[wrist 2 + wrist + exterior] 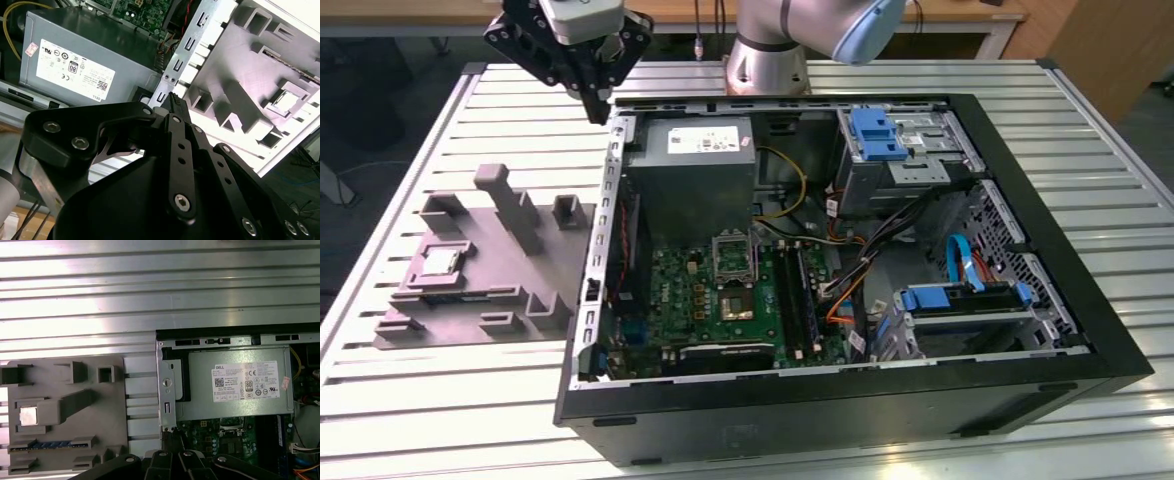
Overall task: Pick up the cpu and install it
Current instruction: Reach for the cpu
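Observation:
The cpu is a small pale silver square lying in a recess of the grey fixture plate, at the exterior view's left beside the open computer case. It also appears as the cpu in the first wrist view and the cpu in the second. My black gripper hangs above the slatted table by the case's back left corner, well away from the cpu, shut with nothing in it. Its joined fingertips point at the case rim. On the green motherboard sits the silver socket frame.
The open black case holds a grey power-supply box, memory sticks, loose cables and blue-tabbed drive bays. The fixture plate carries upright grey posts. The slatted metal table extends round both.

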